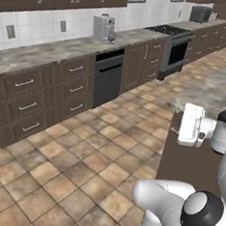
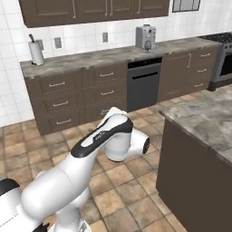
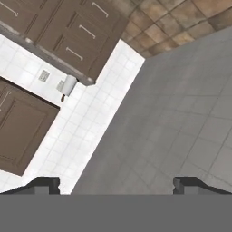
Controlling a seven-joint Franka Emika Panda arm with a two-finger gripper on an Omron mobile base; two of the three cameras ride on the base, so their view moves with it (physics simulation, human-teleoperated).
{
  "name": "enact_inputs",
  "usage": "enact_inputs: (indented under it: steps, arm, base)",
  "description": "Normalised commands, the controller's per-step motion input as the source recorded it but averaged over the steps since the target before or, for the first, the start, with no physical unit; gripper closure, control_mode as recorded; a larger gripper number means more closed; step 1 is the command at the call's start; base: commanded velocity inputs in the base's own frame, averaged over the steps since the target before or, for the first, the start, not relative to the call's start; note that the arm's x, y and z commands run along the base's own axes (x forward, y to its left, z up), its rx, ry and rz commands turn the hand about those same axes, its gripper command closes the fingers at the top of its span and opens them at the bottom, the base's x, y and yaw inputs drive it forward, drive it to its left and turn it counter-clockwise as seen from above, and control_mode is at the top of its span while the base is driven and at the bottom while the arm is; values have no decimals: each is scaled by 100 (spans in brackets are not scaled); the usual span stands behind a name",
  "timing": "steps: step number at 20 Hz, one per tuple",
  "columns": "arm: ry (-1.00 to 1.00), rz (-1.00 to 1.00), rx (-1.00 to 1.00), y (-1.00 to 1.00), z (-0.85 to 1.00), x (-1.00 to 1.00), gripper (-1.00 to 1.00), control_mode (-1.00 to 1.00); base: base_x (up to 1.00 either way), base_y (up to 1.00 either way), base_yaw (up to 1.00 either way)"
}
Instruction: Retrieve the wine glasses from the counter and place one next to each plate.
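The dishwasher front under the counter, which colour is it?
Dark grey, almost black; the dishwasher shows best in the right base view.

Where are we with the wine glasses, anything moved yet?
Nothing looks done. One wine glass stands on the counter by the coffee machine, across the floor from the arm. The hand is open and empty. Fetching and placing both remain; no plates in view.

The white arm (image 2: 81, 158) rises folded, its elbow bent forward toward the counter (image 2: 113, 56). The gripper (image 3: 116, 183) stands wide open and empty, its fingertips (image 3: 45, 183) far apart.
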Motion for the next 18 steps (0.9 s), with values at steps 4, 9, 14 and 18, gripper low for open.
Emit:
enact_inputs:
  steps: [4,9,14,18]
  arm:
    - [0,0,0,0,0,0,-100,100]
    - [0,0,0,0,0,0,-100,100]
    - [0,0,0,0,0,0,-100,100]
    - [0,0,0,0,0,0,-100,100]
  base:
    - [96,100,1]
    - [92,47,21]
    - [96,9,36]
    - [100,1,38]
